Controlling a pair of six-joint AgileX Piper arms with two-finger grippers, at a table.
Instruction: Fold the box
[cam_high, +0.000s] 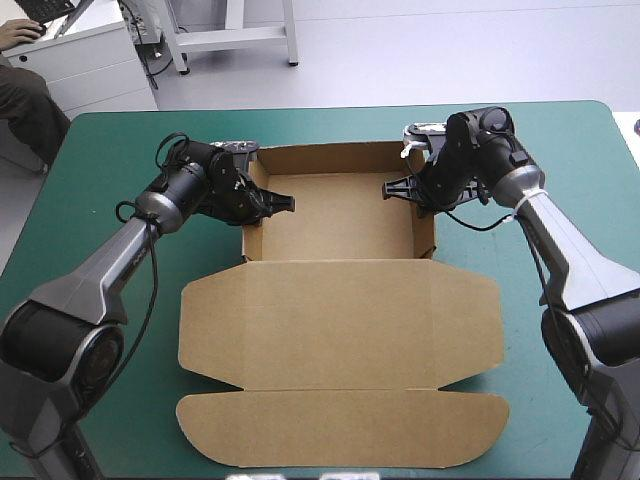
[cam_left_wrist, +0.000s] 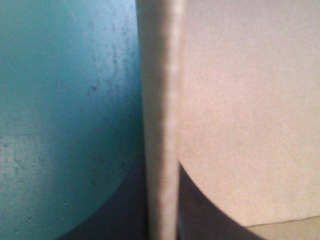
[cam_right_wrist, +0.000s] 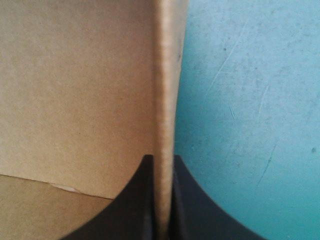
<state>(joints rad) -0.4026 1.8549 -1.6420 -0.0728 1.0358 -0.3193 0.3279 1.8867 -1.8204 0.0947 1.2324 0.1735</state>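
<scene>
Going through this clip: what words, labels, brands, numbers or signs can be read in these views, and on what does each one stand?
None: no readable text in any view.
The box: plain brown board, no print or label on the tray, the lid or the walls seen in the wrist views.
The table cover: plain teal-green, only faint scratches.
The left pincer and the right pincer: black, no marking visible.

From above, the floor of the box (cam_high: 340, 215) tray lies open. Its side walls, one clamped by the left jaws and one by the right jaws, bar sideways entry. The flat lid (cam_high: 340, 330) covers the near counter (cam_high: 100, 140); the far corners look bare.
</scene>
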